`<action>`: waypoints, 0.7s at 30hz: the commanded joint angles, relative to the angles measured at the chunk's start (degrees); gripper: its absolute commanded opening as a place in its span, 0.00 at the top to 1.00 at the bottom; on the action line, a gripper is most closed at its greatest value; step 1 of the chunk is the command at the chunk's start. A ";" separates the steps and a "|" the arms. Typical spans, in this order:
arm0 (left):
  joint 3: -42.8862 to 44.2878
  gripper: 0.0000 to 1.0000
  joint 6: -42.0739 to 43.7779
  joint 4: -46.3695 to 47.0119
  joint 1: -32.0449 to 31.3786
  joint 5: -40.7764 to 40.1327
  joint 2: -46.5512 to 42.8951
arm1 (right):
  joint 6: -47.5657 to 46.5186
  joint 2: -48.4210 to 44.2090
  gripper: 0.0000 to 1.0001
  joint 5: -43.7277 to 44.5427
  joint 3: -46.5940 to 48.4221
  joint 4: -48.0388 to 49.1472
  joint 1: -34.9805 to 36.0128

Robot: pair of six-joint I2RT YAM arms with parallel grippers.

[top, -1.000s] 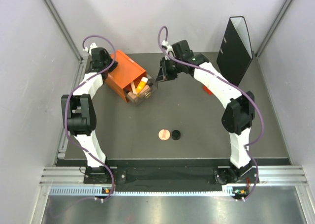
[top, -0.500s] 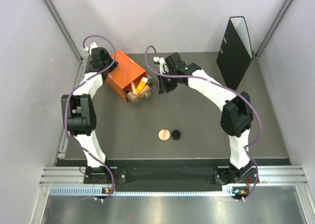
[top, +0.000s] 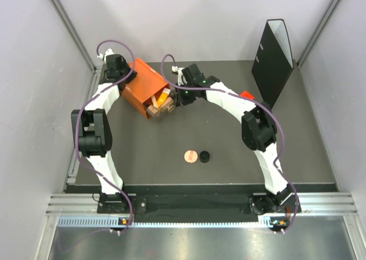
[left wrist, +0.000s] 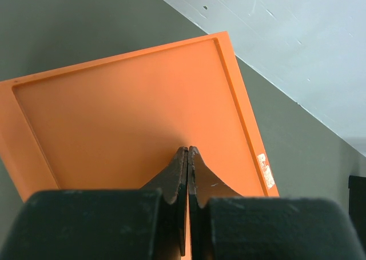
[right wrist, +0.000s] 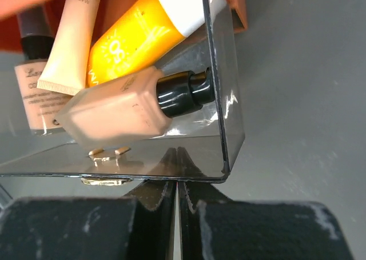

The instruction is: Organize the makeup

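The orange drawer box [top: 143, 86] lies at the back left, its clear drawer [right wrist: 220, 100] partly pulled out. Inside the drawer are an orange tube with a white cap [right wrist: 134, 37], a beige dark-capped bottle [right wrist: 114, 114], a beige squeeze tube and another beige bottle [right wrist: 34, 91]. My right gripper [right wrist: 178, 152] is shut, its tips against the drawer's clear front wall. My left gripper [left wrist: 187, 151] is shut and presses on the box's orange outer face [left wrist: 126, 106]. A round pink disc [top: 190, 155] and a small black disc [top: 204, 155] lie side by side mid-table.
A small red cube [top: 246, 95] sits right of my right forearm. A black file holder [top: 274, 54] stands at the back right. Grey walls close in both sides and the back.
My right arm has swung left, bringing its gripper up against the drawer front, and the jaws have shut. The drawer sits slightly further in. The red cube is uncovered. Left arm unchanged.
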 commanded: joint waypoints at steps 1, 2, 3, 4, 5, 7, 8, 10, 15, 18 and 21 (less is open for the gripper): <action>-3.15 1.00 1.74 -14.44 0.76 -2.25 6.03 | 6.35 2.50 1.00 -3.10 7.59 6.57 0.87; -3.33 1.00 1.83 -14.53 0.76 -2.25 6.02 | 7.41 2.94 1.00 -3.71 8.21 7.27 0.87; -3.50 1.00 1.91 -14.53 0.67 -2.42 5.94 | 9.68 3.38 1.00 -4.67 9.17 9.02 0.87; -3.59 1.00 2.00 -14.62 0.67 -2.51 5.85 | 10.92 4.26 1.00 -5.47 9.70 10.00 0.87; -3.94 1.00 2.00 -14.53 0.67 -2.51 5.76 | 11.98 4.70 1.00 -6.00 10.23 11.05 0.87; -4.21 1.00 1.91 -14.53 0.76 -2.42 5.67 | 15.67 6.36 1.00 -7.58 12.16 14.13 0.87; -4.38 1.00 2.00 -14.53 0.76 -2.25 5.67 | 16.90 6.90 1.00 -8.11 12.87 15.09 0.87; -4.47 1.00 1.83 -14.62 0.76 -2.25 5.67 | 20.24 9.27 1.00 -9.51 15.33 17.38 0.87; -4.65 1.00 1.74 -14.62 0.67 -2.16 5.59 | 28.92 14.45 1.00 -11.79 18.50 22.12 0.87; -4.65 1.00 1.83 -14.71 0.76 -2.34 5.76 | 32.38 15.78 1.00 -14.52 19.02 24.42 0.70; -4.56 1.00 2.00 -14.71 0.67 -2.16 5.94 | 30.01 11.07 1.00 -13.92 13.79 24.15 0.35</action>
